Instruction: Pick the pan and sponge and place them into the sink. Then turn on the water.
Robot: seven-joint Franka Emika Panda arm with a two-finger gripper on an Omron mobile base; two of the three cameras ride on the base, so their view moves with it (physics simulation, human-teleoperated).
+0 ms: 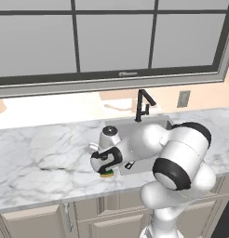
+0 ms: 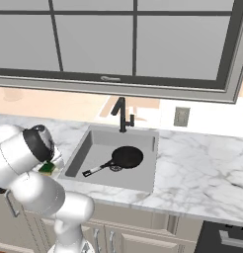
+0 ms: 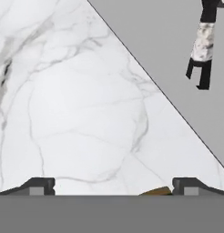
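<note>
Heads up, the pan [image 2: 126, 157] is already lying in the sink [image 2: 94, 143], so you're working the sponge [image 1: 106, 174] now. Your tool [image 1: 105, 168] is sitting right on it, fingers apart, on the counter [image 1: 42, 158] just left of the basin, so it's heading right from there

arm bent low, tool [image 1: 106, 171] spread, pointing down

Sponge [image 1: 106, 174]: mostly covered by the gripper [image 1: 105, 168] in the left base view; only its lower edge shows. In the right base view most of the sponge [image 2: 47, 168] shows beside the arm. Hand view: a brown sliver at the bottom edge, too little to identify; pan handle [image 3: 202, 45] cut off at the top. Whether the fingers touch the sponge cannot be told.
</note>
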